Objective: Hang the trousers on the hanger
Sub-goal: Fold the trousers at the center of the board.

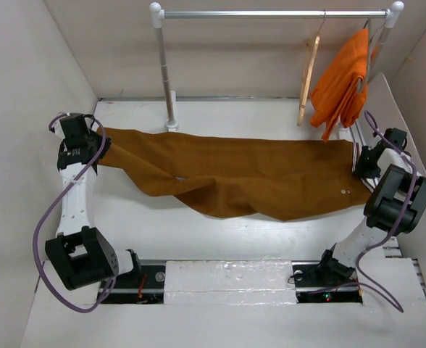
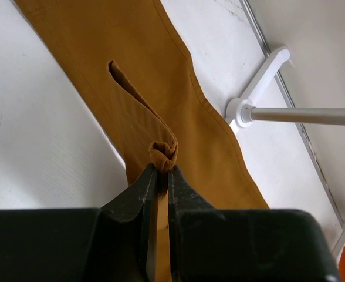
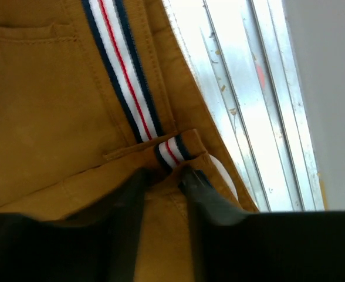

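Observation:
The rust-brown trousers (image 1: 235,174) are stretched across the table between my two grippers. My left gripper (image 1: 101,148) is shut on a bunched fold at the leg end, seen in the left wrist view (image 2: 162,167). My right gripper (image 1: 361,161) is closing on the waistband, where the white, red and navy striped lining (image 3: 122,64) shows; its fingertips pinch the cloth there (image 3: 163,173). Small pale buttons (image 1: 345,191) sit near the waist. The pale wooden hanger (image 1: 308,72) hangs by its hook on the rail at the back right.
A white-and-silver clothes rail (image 1: 271,13) stands at the back, its post (image 1: 166,72) and foot (image 2: 260,88) just behind the trouser leg. A brighter orange garment (image 1: 343,80) hangs right of the hanger. White walls close in on both sides.

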